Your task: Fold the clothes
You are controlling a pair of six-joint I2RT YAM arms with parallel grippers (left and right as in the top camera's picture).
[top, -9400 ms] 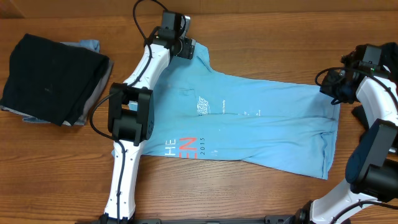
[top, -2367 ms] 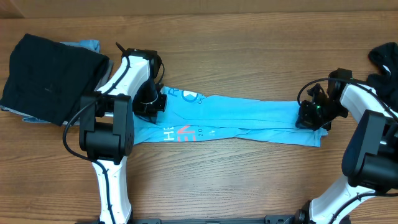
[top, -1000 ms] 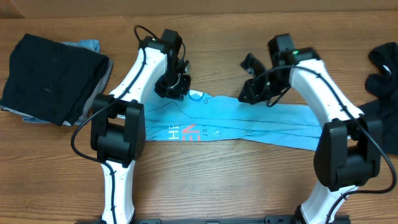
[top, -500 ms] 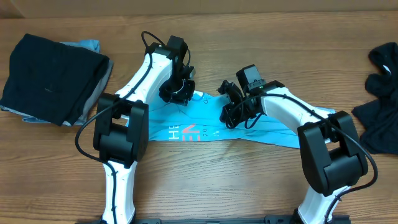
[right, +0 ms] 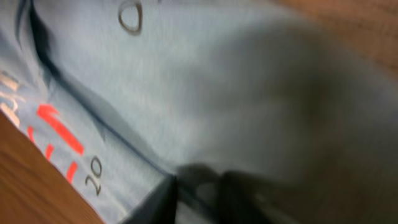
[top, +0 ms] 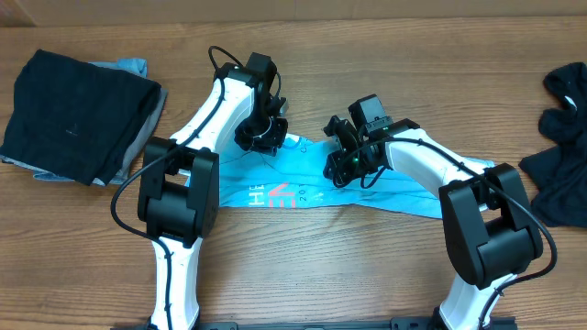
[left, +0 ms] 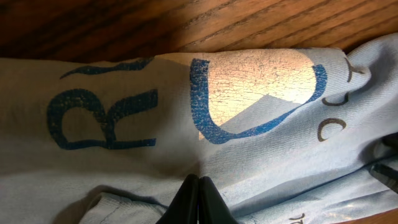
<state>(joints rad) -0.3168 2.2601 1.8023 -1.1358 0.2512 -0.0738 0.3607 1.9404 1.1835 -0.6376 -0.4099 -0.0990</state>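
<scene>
— The left gripper (left: 199, 188) is pinching shut on the blue shirt (top: 303, 188), at its far edge?
— Yes. The right gripper (top: 341, 165) is sitting over it, just right; blur is hiding its jaws. The shirt is lying folded mid-table (top: 293, 275).

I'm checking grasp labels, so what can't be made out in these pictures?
Right fingers: right wrist view blurred, open or shut unclear.
Left fingers: cut off by the left wrist view's bottom edge; grip on T-shirt unclear.
Black garment: cropped by overhead's right edge.
</scene>
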